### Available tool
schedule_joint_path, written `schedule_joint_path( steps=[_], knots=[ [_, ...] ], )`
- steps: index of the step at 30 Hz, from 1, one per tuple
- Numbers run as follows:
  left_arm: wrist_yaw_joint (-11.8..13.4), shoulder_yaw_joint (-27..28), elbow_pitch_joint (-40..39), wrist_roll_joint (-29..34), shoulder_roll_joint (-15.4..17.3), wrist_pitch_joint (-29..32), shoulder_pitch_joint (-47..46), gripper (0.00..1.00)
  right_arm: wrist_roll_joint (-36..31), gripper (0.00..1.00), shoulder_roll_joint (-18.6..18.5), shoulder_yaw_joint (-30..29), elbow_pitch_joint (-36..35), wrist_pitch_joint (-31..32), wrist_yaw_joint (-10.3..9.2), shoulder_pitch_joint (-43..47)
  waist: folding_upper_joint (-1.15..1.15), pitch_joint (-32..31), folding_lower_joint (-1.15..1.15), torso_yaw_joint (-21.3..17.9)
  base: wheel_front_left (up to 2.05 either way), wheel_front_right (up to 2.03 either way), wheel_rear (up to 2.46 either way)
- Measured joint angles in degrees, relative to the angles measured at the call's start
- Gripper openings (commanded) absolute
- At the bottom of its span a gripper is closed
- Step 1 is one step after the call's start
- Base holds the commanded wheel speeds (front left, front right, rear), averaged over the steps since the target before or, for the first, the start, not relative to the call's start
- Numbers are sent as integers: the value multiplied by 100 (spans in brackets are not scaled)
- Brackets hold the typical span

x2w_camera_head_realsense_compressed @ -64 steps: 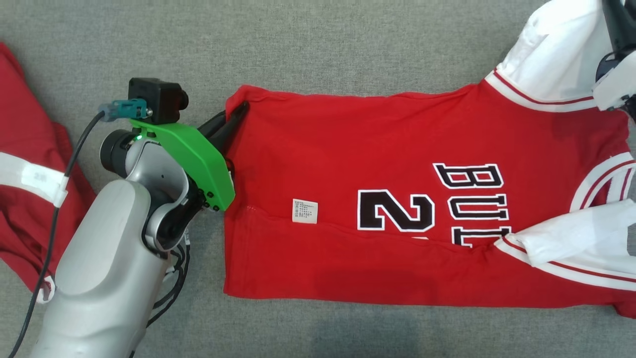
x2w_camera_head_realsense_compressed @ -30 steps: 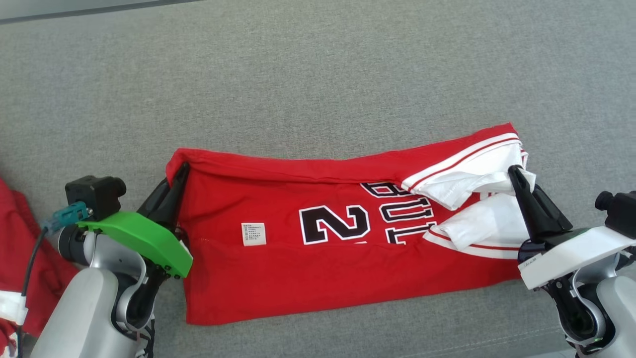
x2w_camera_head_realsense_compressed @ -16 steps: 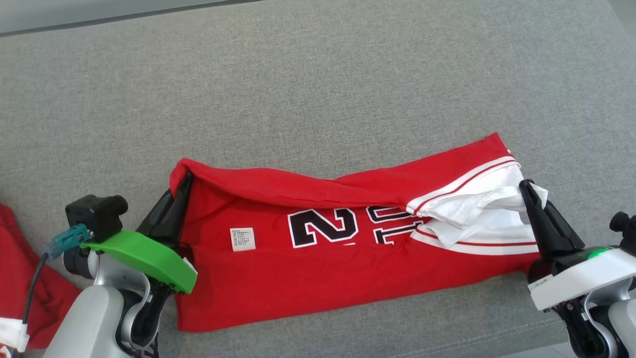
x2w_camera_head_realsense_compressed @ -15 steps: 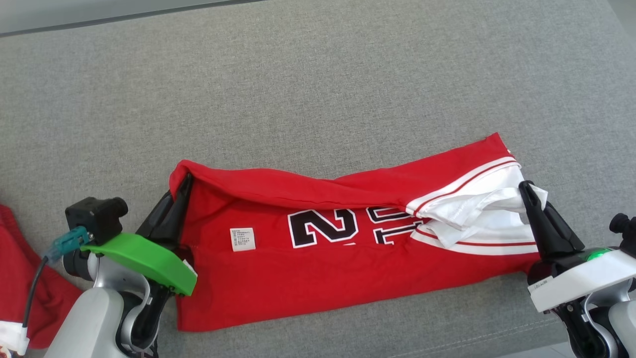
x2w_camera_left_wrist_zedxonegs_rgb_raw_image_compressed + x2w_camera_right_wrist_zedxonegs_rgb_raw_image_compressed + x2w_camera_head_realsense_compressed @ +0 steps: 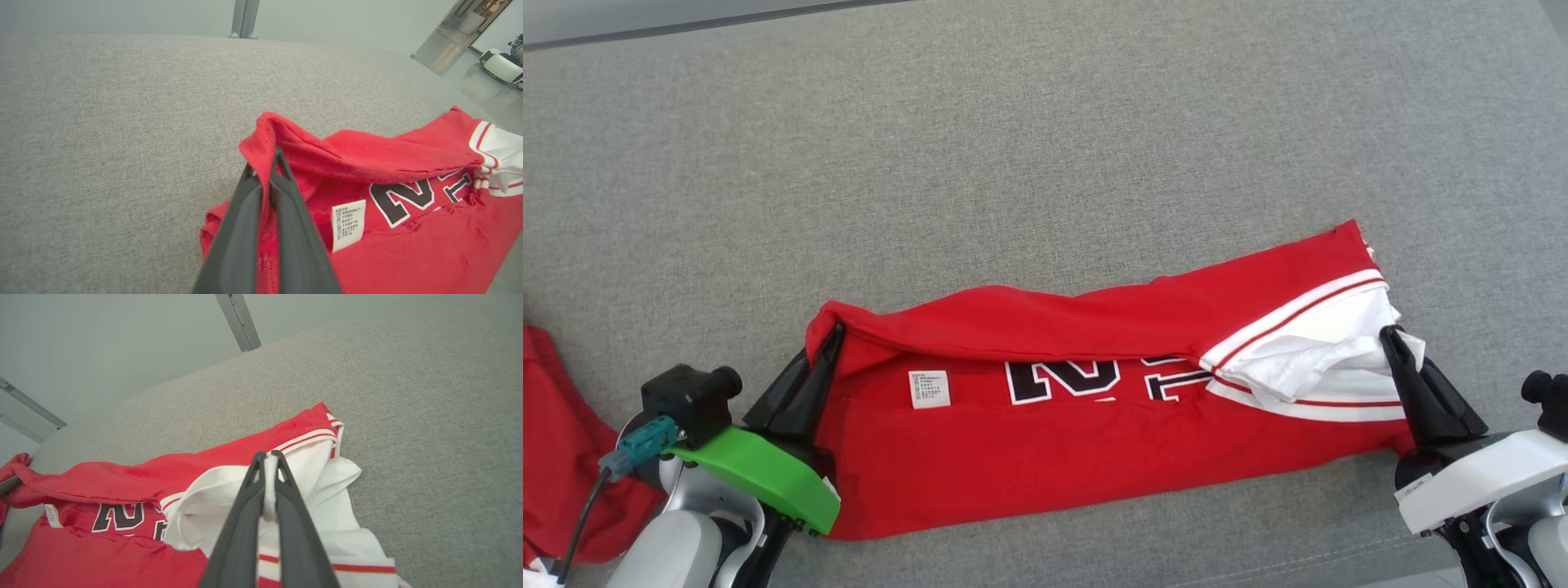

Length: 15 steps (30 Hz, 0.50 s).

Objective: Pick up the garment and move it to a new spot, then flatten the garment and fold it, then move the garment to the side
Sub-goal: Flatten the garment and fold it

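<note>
1. Broadly, bare grey upholstered surface (image 5: 1045, 147) stretches beyond the garment (image 5: 1054, 457) to its far edge; a second red cloth (image 5: 556, 441) lies at the left margin.
2. Left claw (image 5: 832, 335): clamped on the garment's red left corner, which is raised above the surface.
3. Care label (image 5: 929, 389): print too small to read. Black, white-edged characters (image 5: 1078, 374) are half covered by the folded-over edge.
4. Right claw (image 5: 1390, 335): clamped on white sleeve fabric (image 5: 1315, 359) at the garment's right end.

Dark left claw (image 5: 832, 336), green cover (image 5: 760, 482) — teal plug (image 5: 644, 438)
</note>
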Motion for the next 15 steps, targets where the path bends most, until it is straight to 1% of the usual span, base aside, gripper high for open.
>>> schedule_joint_path(
  steps=[9,15],
  knots=[
    [-25,-60,-49,89,136,-136,330,0,7,0,2,30,123,36,-1,27,0,13,0,100,0,0,0],
    [-27,-140,-52,186,152,-279,424,0,63,0,0,-30,114,36,-1,121,0,1,0,121,0,0,0]
  ],
)
